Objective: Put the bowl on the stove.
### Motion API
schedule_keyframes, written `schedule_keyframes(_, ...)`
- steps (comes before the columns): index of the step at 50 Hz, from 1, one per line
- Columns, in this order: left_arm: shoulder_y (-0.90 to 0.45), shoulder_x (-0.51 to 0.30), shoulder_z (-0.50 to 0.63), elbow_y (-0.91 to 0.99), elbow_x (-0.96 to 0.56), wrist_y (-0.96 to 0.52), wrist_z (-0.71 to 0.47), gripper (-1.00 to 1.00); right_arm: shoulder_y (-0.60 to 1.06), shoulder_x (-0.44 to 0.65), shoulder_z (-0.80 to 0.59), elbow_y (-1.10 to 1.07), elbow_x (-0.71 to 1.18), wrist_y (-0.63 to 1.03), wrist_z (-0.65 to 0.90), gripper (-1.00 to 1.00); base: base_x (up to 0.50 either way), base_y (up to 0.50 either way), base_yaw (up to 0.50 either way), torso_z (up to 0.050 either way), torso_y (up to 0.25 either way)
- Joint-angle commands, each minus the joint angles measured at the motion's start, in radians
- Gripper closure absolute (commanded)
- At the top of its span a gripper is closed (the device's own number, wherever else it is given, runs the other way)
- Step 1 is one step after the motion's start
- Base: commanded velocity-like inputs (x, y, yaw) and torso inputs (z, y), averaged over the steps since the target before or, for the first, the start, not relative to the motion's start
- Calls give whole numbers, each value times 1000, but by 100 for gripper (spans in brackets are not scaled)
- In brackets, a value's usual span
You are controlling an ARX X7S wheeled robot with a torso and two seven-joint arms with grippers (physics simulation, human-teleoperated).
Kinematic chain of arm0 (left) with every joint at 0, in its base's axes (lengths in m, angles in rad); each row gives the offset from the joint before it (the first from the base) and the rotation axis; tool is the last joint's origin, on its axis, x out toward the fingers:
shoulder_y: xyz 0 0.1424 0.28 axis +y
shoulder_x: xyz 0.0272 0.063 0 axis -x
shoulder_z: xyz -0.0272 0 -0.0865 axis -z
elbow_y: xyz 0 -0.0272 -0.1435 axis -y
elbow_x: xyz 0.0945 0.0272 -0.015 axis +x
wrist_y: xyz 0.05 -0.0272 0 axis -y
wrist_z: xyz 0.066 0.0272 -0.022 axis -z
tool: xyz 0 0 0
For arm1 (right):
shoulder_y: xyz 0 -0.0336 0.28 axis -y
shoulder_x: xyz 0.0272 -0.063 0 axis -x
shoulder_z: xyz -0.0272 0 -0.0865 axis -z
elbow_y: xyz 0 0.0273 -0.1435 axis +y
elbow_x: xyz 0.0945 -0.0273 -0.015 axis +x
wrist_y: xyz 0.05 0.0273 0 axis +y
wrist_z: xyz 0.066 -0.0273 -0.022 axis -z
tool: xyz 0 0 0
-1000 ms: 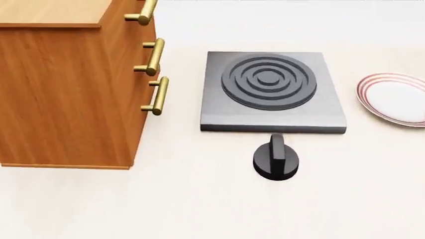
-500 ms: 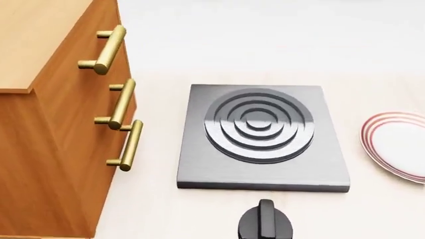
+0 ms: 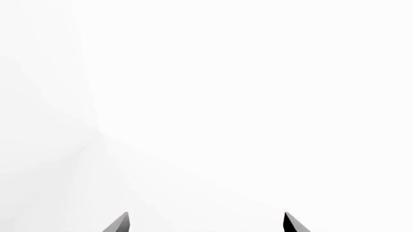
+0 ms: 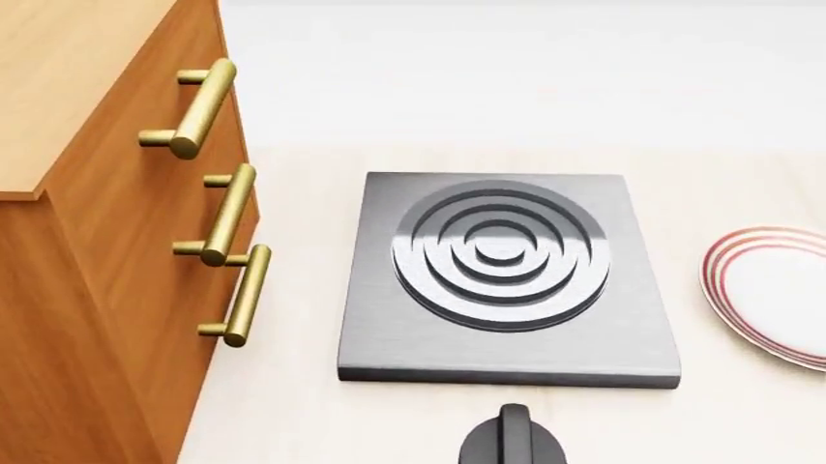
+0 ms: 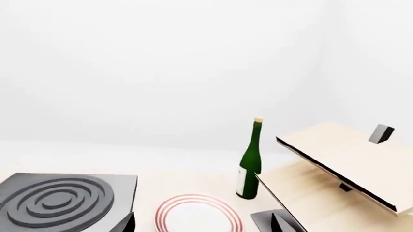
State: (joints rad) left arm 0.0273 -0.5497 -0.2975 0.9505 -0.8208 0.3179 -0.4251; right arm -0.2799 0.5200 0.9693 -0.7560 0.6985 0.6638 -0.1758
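The stove is a dark grey square slab with a ringed round burner in the middle of the head view; it also shows in the right wrist view. The bowl is out of view in every frame. My left gripper is open, its two fingertips wide apart against blank white. My right gripper is open and empty, hovering above the table with the stove to one side and a plate beyond it. Neither gripper shows in the head view.
A wooden drawer cabinet with brass handles stands left of the stove. A black knob lies in front of it. A white plate with red rim rings lies to its right. A green bottle and a wooden shelf stand beyond.
The head view has moved closer and tilted down: the stove looks larger and lower, the knob has slid to the bottom edge, the cabinet fills more of the left.
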Motion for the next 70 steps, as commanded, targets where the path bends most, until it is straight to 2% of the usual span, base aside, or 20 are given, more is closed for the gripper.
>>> schedule_keyframes(1, -1, 0, 11, -3, 7, 1, -1, -100, 70, 137, -47, -29, 61, 120, 58, -100, 0, 0, 0, 0, 0)
schedule_keyframes(7, -1, 2, 19, -6, 13, 3, 1, -100, 107, 217, -97, -8, 101, 186, 68, -100, 0, 0, 0, 0, 0)
schedule_keyframes(15, -1, -1, 22, -8, 15, 5, -1, -100, 110, 273, -91, 17, 131, 240, 64, -100, 0, 0, 0, 0, 0)
schedule_keyframes(28, -1, -2, 32, -11, 18, 9, -1, -100, 61, 390, 40, 94, 177, 381, 15, -100, 0, 0, 0, 0, 0)
schedule_keyframes(45, -2, -7, 36, -18, 20, 13, -4, -100, 17, 389, 103, 222, 188, 458, -29, -100, 0, 0, 0, 0, 0)
schedule_keyframes(70, -1, -8, 52, -25, 33, 18, -4, -100, 48, 404, 39, 354, 240, 566, 12, -100, 0, 0, 0, 0, 0)
